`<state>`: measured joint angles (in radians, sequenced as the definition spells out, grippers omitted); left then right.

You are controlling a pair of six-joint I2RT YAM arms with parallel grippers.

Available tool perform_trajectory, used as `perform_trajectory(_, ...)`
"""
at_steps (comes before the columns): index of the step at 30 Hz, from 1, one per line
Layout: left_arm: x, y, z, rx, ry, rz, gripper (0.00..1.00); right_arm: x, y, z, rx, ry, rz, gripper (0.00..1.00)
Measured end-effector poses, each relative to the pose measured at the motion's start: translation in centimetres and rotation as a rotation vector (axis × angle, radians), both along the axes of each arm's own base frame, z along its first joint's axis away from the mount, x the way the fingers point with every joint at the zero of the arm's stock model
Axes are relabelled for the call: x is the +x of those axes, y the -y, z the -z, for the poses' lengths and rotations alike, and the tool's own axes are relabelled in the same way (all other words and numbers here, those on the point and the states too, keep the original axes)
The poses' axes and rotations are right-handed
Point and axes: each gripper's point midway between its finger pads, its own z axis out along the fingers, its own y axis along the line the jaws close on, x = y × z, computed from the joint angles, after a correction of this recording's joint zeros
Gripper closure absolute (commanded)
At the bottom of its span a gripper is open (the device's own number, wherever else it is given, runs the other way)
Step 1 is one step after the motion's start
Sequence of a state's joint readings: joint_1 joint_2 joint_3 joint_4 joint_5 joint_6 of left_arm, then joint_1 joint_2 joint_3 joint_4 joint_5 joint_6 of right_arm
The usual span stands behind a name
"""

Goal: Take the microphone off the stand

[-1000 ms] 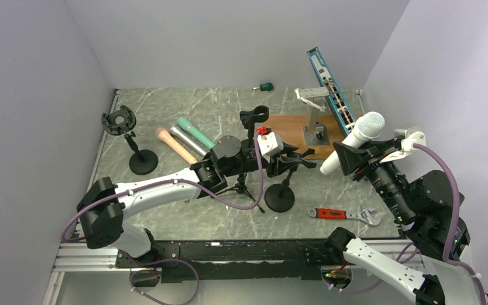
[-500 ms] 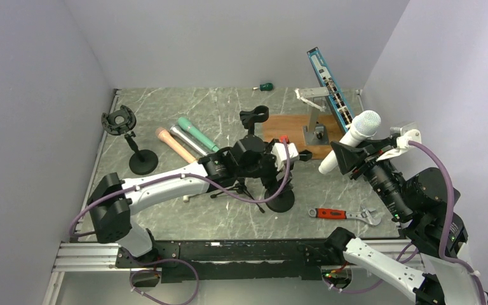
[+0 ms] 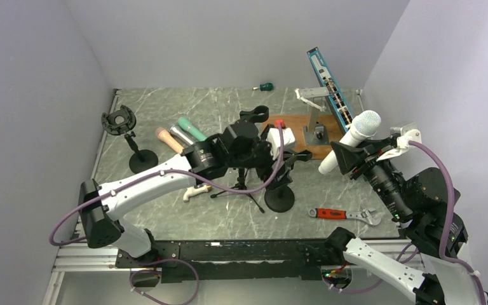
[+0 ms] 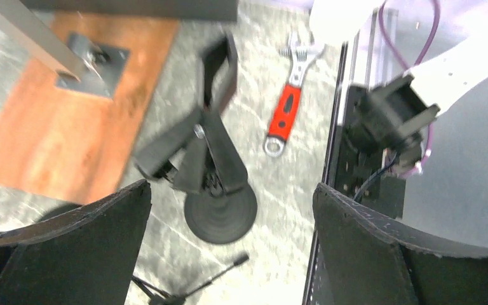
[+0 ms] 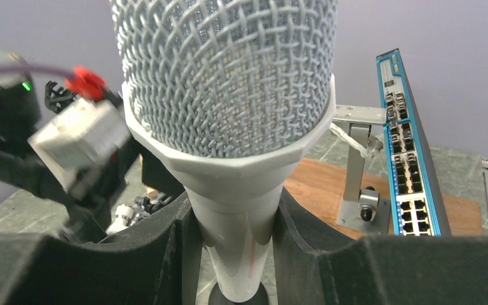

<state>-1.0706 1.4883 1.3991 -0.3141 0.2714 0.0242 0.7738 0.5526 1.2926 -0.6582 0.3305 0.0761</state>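
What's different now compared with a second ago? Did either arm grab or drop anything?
The left gripper opened wide, apparently releasing the black stand, and shifted slightly sideways. The right gripper stayed shut on the white microphone, shifting only slightly left. The wrench and the wooden board did not move.

The left arm point(image 3: 146, 184) lay stretched out long toward the middle. The left gripper point(image 3: 294, 162) had its two fingers spread wide apart, holding nothing. The right arm point(image 3: 419, 197) was folded up high, and the right gripper point(image 3: 346, 157) had its fingers squeezed around something.
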Motion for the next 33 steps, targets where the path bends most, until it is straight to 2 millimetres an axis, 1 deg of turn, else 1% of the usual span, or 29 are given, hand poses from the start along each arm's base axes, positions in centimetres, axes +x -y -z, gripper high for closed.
perform_trajectory(2, 0.4, 0.2, -3.0, -0.048, 0.025, -0.006, 0.02, 0.0, 0.0, 0.0, 0.000, 0.000, 0.000, 1.00)
perform_trajectory(4, 0.6, 0.2, -5.1, -0.079, 0.044, -0.009, 0.11, 0.0, 0.0, 0.0, 0.002, -0.001, 0.000, 1.00)
perform_trajectory(6, 0.7, 0.0, -6.5, -0.093, 0.057, -0.010, 0.27, 0.0, 0.0, 0.0, 0.003, -0.002, 0.000, 1.00)
perform_trajectory(8, 0.7, 0.1, -7.5, -0.089, 0.066, -0.006, 0.38, 0.0, 0.0, 0.0, 0.004, -0.002, 0.000, 1.00)
perform_trajectory(9, 0.8, 0.2, -7.9, -0.088, 0.070, -0.005, 0.42, 0.0, 0.0, 0.0, 0.004, -0.002, 0.000, 1.00)
perform_trajectory(12, 1.5, 1.2, -9.3, -0.092, 0.093, 0.002, 0.50, 0.0, 0.0, 0.0, 0.006, -0.003, -0.001, 1.00)
perform_trajectory(14, 1.8, 1.8, -9.1, -0.079, 0.094, 0.004, 0.54, 0.0, 0.0, 0.0, 0.006, -0.003, -0.001, 1.00)
perform_trajectory(16, 2.1, 2.2, -8.3, -0.053, 0.092, 0.009, 0.59, 0.0, 0.0, 0.0, 0.006, -0.003, -0.001, 1.00)
perform_trajectory(20, 2.5, 2.7, -6.5, 0.008, 0.078, 0.019, 0.58, 0.0, 0.0, 0.0, 0.006, -0.003, 0.000, 1.00)
perform_trajectory(22, 2.6, 3.0, -5.6, 0.031, 0.074, 0.025, 0.61, 0.0, 0.0, 0.0, 0.006, -0.003, 0.000, 1.00)
perform_trajectory(24, 2.6, 3.2, -5.1, 0.043, 0.073, 0.031, 0.67, 0.0, 0.0, 0.0, 0.006, -0.003, 0.000, 1.00)
perform_trajectory(25, 2.6, 3.3, -5.2, 0.042, 0.073, 0.032, 0.73, 0.0, 0.0, 0.0, 0.006, -0.003, 0.000, 1.00)
perform_trajectory(27, 2.5, 3.3, -5.3, 0.042, 0.081, 0.040, 0.89, 0.0, 0.0, 0.0, 0.006, -0.002, -0.001, 1.00)
perform_trajectory(28, 2.4, 3.4, -5.3, 0.041, 0.081, 0.041, 0.95, 0.0, 0.0, 0.0, 0.006, -0.003, 0.000, 1.00)
perform_trajectory(29, 2.4, 3.4, -5.4, 0.039, 0.092, 0.047, 0.99, 0.0, 0.0, 0.0, 0.006, -0.003, 0.000, 1.00)
perform_trajectory(30, 2.4, 3.5, -5.4, 0.038, 0.091, 0.047, 1.00, 0.0, 0.0, 0.0, 0.006, -0.003, 0.000, 1.00)
perform_trajectory(33, 2.4, 3.8, -5.3, 0.027, 0.102, 0.051, 1.00, 0.0, 0.0, 0.0, 0.006, -0.002, -0.001, 1.00)
